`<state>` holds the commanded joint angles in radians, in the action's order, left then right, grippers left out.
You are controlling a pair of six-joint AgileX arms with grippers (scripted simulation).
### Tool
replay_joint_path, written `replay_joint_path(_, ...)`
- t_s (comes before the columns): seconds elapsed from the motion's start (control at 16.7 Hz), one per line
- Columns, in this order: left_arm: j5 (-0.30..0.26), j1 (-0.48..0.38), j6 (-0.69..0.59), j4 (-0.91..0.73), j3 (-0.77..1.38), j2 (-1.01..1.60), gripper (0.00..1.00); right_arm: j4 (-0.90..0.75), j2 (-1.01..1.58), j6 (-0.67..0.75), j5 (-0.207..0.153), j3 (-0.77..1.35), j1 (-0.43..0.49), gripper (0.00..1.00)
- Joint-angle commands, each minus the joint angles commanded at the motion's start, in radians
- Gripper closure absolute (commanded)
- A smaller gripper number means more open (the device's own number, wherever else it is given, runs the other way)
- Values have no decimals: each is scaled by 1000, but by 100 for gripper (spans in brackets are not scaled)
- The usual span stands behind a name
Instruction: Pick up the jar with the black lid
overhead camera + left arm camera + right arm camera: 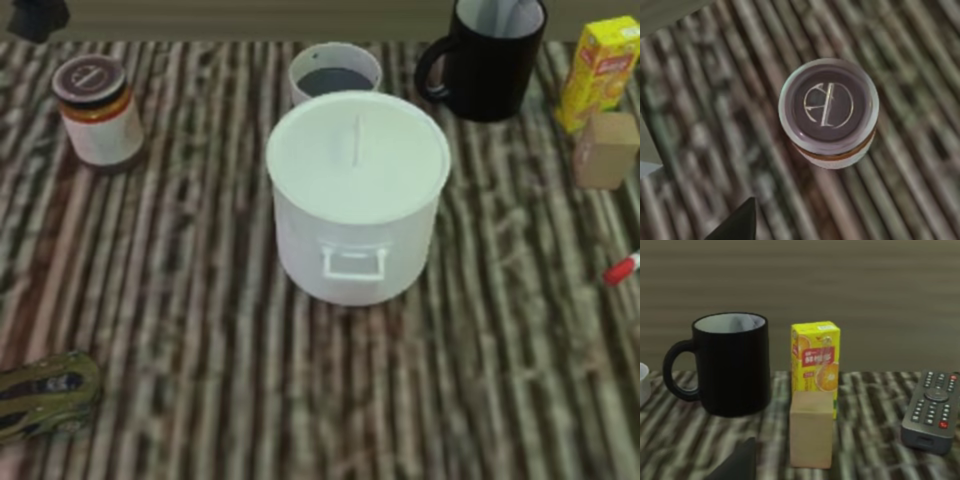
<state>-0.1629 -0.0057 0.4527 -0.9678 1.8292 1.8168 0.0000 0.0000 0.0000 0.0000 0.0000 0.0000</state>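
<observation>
The jar with the black lid (pixel 95 108) stands at the table's far left: dark round lid, orange band, white body. In the left wrist view the jar (pixel 829 111) is seen from straight above, its lid bearing a pale emblem. My left gripper (pixel 35 17) hangs high above the far left corner, apart from the jar. Only one dark fingertip (pixel 740 224) of it shows, off to the side, with nothing against it. My right gripper is outside the top view. One of its fingertips (pixel 737 462) shows over the striped cloth, holding nothing.
A big white lidded pot (pixel 357 190) with handles fills the middle, a white cup (pixel 335 70) behind it. A black mug (pixel 490 55), yellow juice box (pixel 600 70), brown block (pixel 607 150) and red marker (pixel 622 268) stand right. A toy car (pixel 45 395) lies front left; a remote (pixel 932 410) lies right of the block.
</observation>
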Motion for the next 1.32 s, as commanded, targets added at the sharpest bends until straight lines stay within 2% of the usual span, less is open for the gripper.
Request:
replay_joint_path(0.36, -18, 10, 112, -229, 483, 473, 0, 0, 0, 0, 0, 0, 0, 0)
replay_joint_path(0.66, -25, 16, 168, -347, 728, 727, 0, 0, 0, 0, 0, 0, 0, 0)
replay_joint_path(0.84, -25, 18, 179, -371, 778, 781, 0, 0, 0, 0, 0, 0, 0, 0)
replay_joint_path(1.32, -24, 11, 174, -334, 750, 789, 0, 0, 0, 0, 0, 0, 0, 0)
